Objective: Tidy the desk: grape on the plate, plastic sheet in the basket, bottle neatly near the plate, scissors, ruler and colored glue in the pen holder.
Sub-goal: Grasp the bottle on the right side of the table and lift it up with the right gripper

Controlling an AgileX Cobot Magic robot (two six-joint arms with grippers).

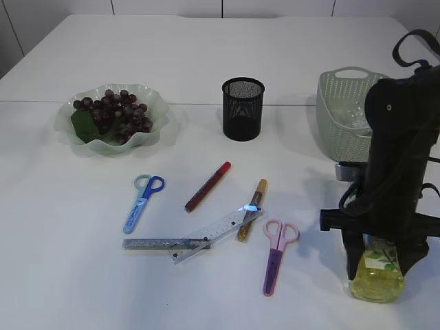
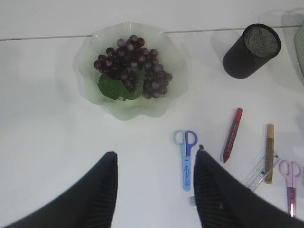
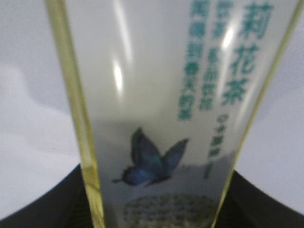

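My right gripper is shut on the bottle of yellow tea at the front right; its butterfly label fills the right wrist view. I cannot tell whether the bottle's base touches the table. My left gripper is open and empty high above the table. Purple grapes lie on the green plate. Blue scissors, pink scissors, a red glue pen, a gold glue pen and overlapping rulers lie on the table. The black mesh pen holder stands behind them.
A pale green basket stands at the back right, partly behind my right arm; something whitish lies inside it. In the left wrist view the plate is ahead of my jaws and the pen holder is at the upper right.
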